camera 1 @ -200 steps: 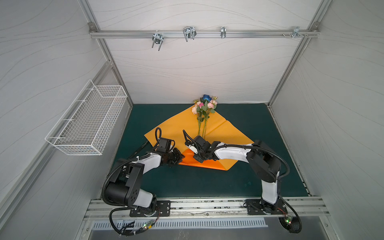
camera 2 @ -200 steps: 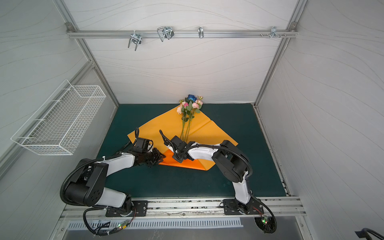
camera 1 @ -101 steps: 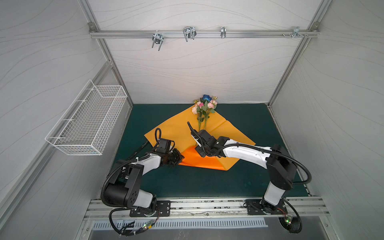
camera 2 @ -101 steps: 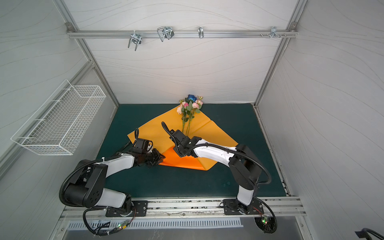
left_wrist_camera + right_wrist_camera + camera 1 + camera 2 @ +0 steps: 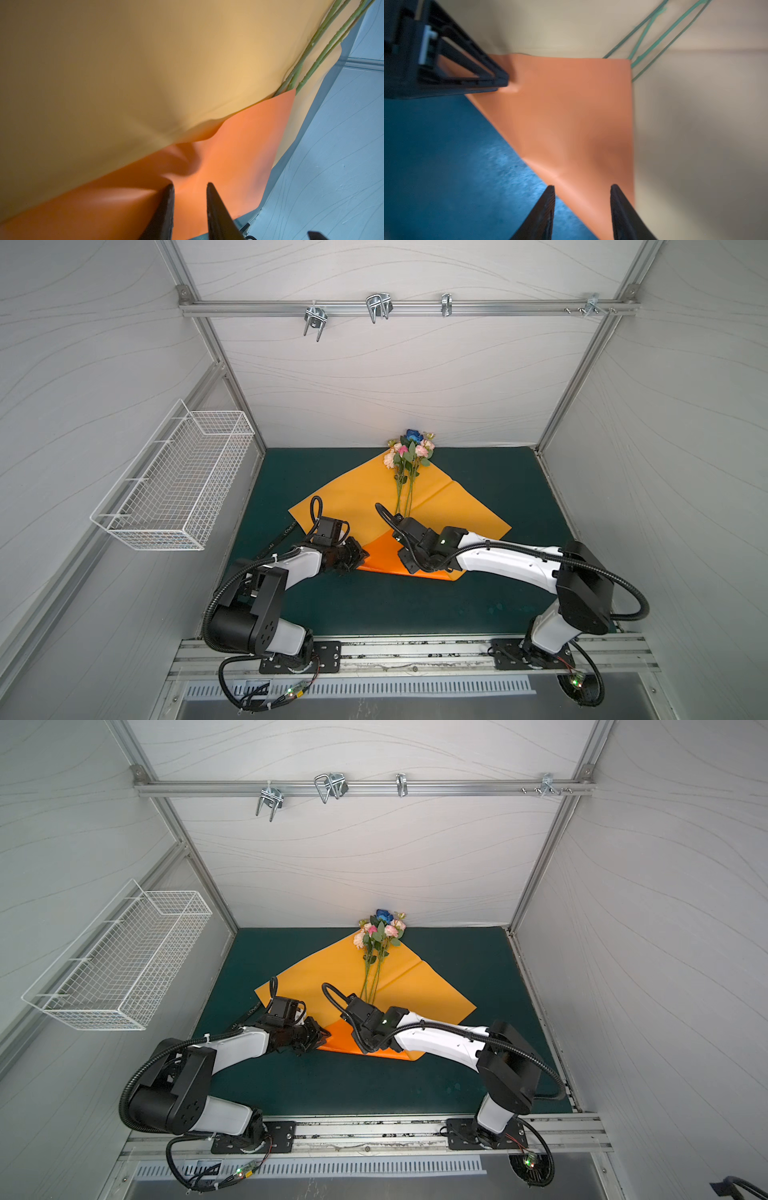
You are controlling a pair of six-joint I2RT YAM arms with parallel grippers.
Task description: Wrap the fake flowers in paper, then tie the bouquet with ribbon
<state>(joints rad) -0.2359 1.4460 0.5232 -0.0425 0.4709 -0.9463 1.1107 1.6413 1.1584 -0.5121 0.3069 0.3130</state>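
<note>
Green mat floors the white-walled cell. At its back the bouquet lies on the paper, well ahead of both claws. The blooms are up against the wall and the stems run down toward you. It has not shifted in the last second. The stem ends reach the far corner of the flap, which is the paper's near corner folded up over itself with its darker side showing.

Your left claw has stayed put. It rests part open on the flap's side corner, and the paper puckers right at its tips.

What has changed is your right arm. A second ago its elbow was tucked in and the claw was over the flap. It then reached up toward the stem ends, and now the right claw has drawn back high over the flap's front crease. Its jaws stand apart, astride that crease, with nothing held.

So you seem to be re-placing the right claw for a fresh hold. The wrap is only at its first fold. The ribbon, on the mat behind your left claw, is untouched, so tying looks a good way off.
</note>
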